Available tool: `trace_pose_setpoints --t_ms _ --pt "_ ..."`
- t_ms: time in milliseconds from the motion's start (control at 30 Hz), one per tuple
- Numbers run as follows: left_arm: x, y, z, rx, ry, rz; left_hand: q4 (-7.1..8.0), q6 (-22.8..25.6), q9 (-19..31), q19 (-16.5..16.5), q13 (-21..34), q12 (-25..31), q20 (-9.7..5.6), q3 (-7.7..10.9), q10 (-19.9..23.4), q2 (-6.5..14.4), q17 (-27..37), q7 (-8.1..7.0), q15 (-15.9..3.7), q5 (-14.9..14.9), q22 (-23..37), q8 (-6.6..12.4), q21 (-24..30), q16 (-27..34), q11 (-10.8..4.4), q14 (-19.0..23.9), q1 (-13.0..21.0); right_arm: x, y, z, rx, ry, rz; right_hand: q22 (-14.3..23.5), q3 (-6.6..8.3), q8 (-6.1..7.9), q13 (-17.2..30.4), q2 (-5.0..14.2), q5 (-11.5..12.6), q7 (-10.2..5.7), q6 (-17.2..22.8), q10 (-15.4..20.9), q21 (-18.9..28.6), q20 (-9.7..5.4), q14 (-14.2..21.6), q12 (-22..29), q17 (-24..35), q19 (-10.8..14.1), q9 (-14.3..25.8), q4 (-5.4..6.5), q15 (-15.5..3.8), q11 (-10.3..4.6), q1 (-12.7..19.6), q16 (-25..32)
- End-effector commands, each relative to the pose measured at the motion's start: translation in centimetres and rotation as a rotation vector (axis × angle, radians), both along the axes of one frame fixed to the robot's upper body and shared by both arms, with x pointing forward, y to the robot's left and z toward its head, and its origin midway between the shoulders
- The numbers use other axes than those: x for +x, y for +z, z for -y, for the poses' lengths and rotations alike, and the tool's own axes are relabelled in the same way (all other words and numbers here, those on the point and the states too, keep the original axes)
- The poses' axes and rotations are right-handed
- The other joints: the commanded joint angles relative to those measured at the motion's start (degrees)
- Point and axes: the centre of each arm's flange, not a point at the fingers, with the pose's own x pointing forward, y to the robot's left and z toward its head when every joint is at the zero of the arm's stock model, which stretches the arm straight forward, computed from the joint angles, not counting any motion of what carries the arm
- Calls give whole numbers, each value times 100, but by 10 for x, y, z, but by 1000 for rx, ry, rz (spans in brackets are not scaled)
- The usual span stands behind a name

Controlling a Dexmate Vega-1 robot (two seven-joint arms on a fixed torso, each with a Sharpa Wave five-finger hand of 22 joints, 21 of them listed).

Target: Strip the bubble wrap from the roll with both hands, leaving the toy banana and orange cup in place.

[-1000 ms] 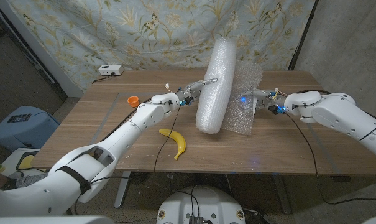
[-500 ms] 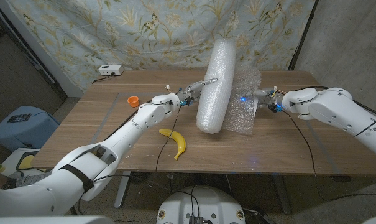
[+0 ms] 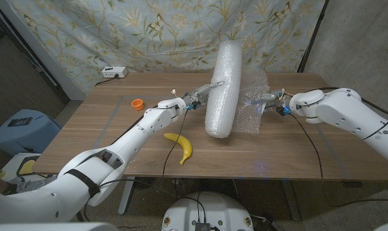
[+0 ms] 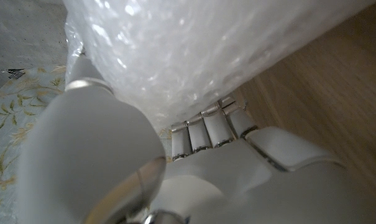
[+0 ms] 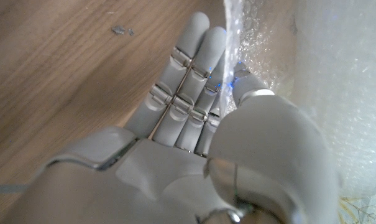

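Orange cup [image 3: 137, 103] set at table's [image 3: 104, 138] left, toy banana [image 3: 181, 147] laid nearer the front, upright bubble wrap roll [image 3: 222, 86] gripped by left hand [image 3: 203, 94] at table centre, loose sheet [image 3: 251, 106] pinched by right hand [image 3: 265, 99]

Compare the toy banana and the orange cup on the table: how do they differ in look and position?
The toy banana is yellow, long and curved; the orange cup is orange, round and smaller. The banana lies near the table's front edge, in front of the bubble wrap roll; the cup sits farther back, towards the robot's left. The left arm passes between them. Neither is touched by a hand.
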Motion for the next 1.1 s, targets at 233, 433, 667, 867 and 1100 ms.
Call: trace_pose_setpoints --t_ms 233,433,667,867,1100 --pt "5 -9 0 -36 -41 -41 74 277 22 -238 -252 -290 51 86 490 1075 -120 -474 -675 29 -15 -150 14 -243 -722 539 865 -7 3 -3 9 -14 0 52 30 85 68 17 -19 -2 141 63 166 -8 202 -4 108 64 30 30 6 -6 212 -23" --pt "9 -14 0 -58 -63 -63 108 158 4 -336 -341 -398 78 73 375 1081 -168 -456 -631 21 -28 -233 0 -338 -717 400 771 -7 7 -5 2 -1 -6 66 11 91 62 25 -23 10 127 68 236 -7 238 -45 151 45 35 47 8 15 268 -52" --pt "13 -18 0 -91 -107 -90 162 -88 -31 -494 -472 -609 157 65 86 1066 -330 -388 -562 10 -53 -400 -37 -528 -690 248 578 -8 12 -8 -13 7 -13 75 1 95 91 40 -22 28 115 75 283 -8 242 -51 178 29 42 57 8 19 301 -81" --pt "14 -21 1 -118 -132 -116 169 -153 -46 -544 -526 -663 171 71 55 1066 -387 -408 -534 5 -61 -456 -49 -601 -681 166 522 -9 14 -8 -26 9 -17 83 -18 107 115 48 -22 39 117 71 338 -7 260 -70 215 9 52 66 8 25 330 -106" --pt "17 -26 4 -138 -170 -149 179 -268 -71 -692 -596 -802 245 88 -168 1061 -510 -391 -432 -3 -75 -552 -97 -801 -678 -76 418 -9 14 -8 -34 4 -38 89 -37 108 139 52 -20 33 96 69 386 -7 263 -83 243 -8 61 72 9 21 350 -135"
